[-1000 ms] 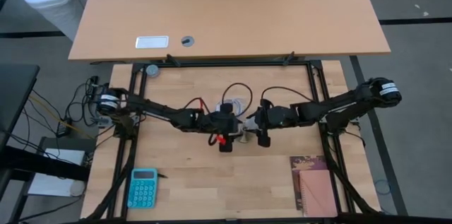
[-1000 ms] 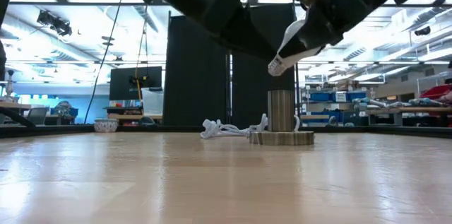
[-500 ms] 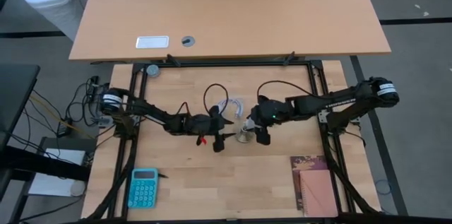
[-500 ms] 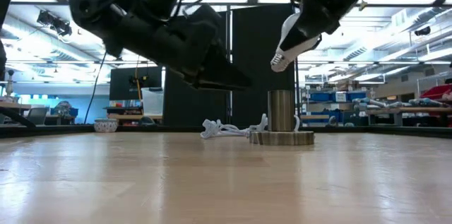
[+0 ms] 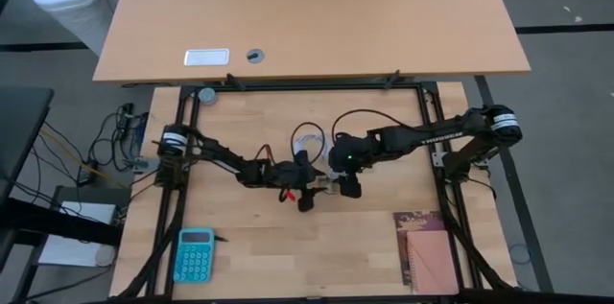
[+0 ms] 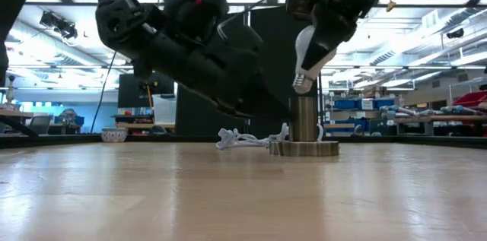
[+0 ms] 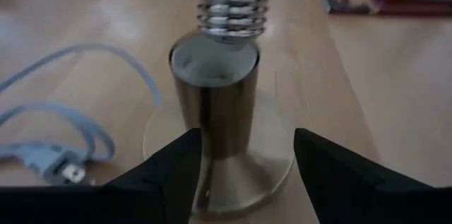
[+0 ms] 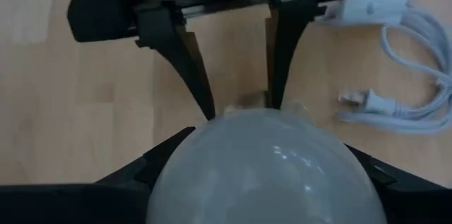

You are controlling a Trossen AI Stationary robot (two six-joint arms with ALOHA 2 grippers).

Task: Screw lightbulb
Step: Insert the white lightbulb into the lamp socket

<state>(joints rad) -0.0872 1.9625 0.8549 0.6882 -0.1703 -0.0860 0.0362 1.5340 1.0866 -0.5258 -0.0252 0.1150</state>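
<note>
Low view shows the lightbulb [image 6: 307,57] hanging tilted, its threaded base just above the mouth of the brass socket [image 6: 303,118], not yet in it. The right hand [image 6: 323,32] grasps the bulb's white globe from above. The left hand [image 7: 244,164] has its fingers spread on either side of the socket's tube, over its round foot, clenching nothing. Socket and bulb stand near the middle of the bench [image 5: 240,246]. A coiled white cable [image 6: 242,139] lies beside the socket, toward the bench's far edge.
</note>
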